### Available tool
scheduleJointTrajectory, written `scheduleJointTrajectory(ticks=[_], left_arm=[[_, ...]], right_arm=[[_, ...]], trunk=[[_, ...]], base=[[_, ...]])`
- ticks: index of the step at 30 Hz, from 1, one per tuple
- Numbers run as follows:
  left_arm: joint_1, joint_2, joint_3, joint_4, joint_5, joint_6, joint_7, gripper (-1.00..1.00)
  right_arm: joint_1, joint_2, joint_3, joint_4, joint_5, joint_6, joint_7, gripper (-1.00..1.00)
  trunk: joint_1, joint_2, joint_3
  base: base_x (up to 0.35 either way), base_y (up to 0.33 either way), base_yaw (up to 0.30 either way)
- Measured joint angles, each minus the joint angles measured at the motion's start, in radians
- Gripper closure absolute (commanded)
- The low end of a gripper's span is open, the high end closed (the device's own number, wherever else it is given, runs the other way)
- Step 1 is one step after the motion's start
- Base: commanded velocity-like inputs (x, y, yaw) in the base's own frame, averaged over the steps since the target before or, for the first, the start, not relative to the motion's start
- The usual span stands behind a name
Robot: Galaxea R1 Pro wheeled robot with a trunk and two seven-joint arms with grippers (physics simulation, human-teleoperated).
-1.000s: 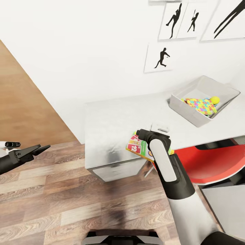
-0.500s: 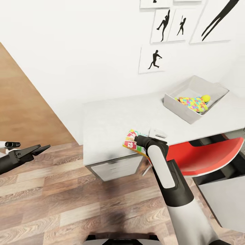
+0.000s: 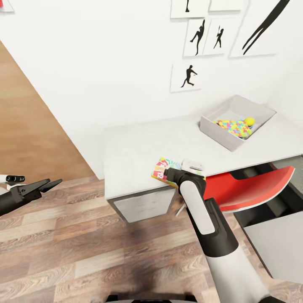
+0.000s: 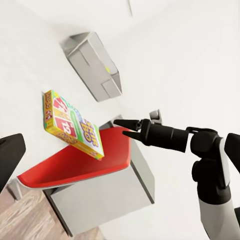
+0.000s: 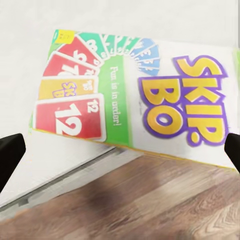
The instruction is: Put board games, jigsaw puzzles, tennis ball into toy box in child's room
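The head view shows the right gripper point(image 3: 168, 173) at the front edge of the table point(image 3: 139, 147), open above the Skip-Bo box point(image 3: 162, 169). The box lies partly over the table's edge, next to the drawers point(image 3: 143, 205). In the right wrist view the Skip-Bo box point(image 5: 135, 95) lies flat, with its red number cards and big yellow letters facing up. Part of it is over the pale table top, and part is over the wood floor point(image 5: 150, 205).

The toy box point(image 3: 235, 122) sits far back on the table, well apart from the Skip-Bo box. Inside it lie a jigsaw puzzle point(image 3: 232, 126) and the tennis ball point(image 3: 250, 121), touching each other. A red chair point(image 3: 248, 189) is tucked under the table.

The left gripper point(image 3: 44, 185) hangs over the floor, far from the table. It holds nothing, and its two fingers are apart.
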Motion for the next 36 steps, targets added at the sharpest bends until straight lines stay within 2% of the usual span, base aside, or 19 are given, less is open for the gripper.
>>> scheduleJointTrajectory(ticks=[8, 19, 24, 28, 30, 36], left_arm=[[0.000, 0.000, 0.002, 0.000, 0.000, 0.000, 0.000, -1.00], [0.000, 0.001, 0.003, 0.000, 0.000, 0.000, 0.000, -1.00], [0.000, 0.003, 0.002, 0.000, 0.000, 0.000, 0.000, -1.00], [0.000, 0.003, 0.002, 0.000, 0.000, 0.000, 0.000, -1.00], [0.000, 0.003, 0.002, 0.000, 0.000, 0.000, 0.000, -1.00], [0.000, 0.003, 0.002, 0.000, 0.000, 0.000, 0.000, -1.00]], right_arm=[[0.001, 0.000, 0.026, 0.000, -0.001, 0.000, 0.000, -1.00], [0.016, 0.000, 0.036, 0.000, -0.017, -0.001, 0.002, -1.00], [0.055, 0.007, 0.049, 0.000, -0.027, 0.001, 0.002, -1.00], [0.102, 0.007, 0.087, 0.000, -0.029, 0.001, 0.001, -1.00], [0.140, 0.007, 0.129, 0.000, -0.029, -0.003, 0.001, -1.00], [0.207, 0.007, 0.156, 0.000, -0.028, -0.007, 0.003, -1.00]], trunk=[[0.000, 0.000, 0.013], [0.000, 0.000, 0.030], [0.000, 0.000, 0.038], [0.000, 0.000, 0.045], [0.000, 0.000, 0.048], [0.000, 0.000, 0.058]], base=[[-0.131, 0.052, 0.000], [-0.021, 0.012, 0.000], [-0.001, 0.000, 0.000], [0.000, 0.000, 0.000], [0.000, 0.000, 0.000], [0.000, 0.000, 0.000]])
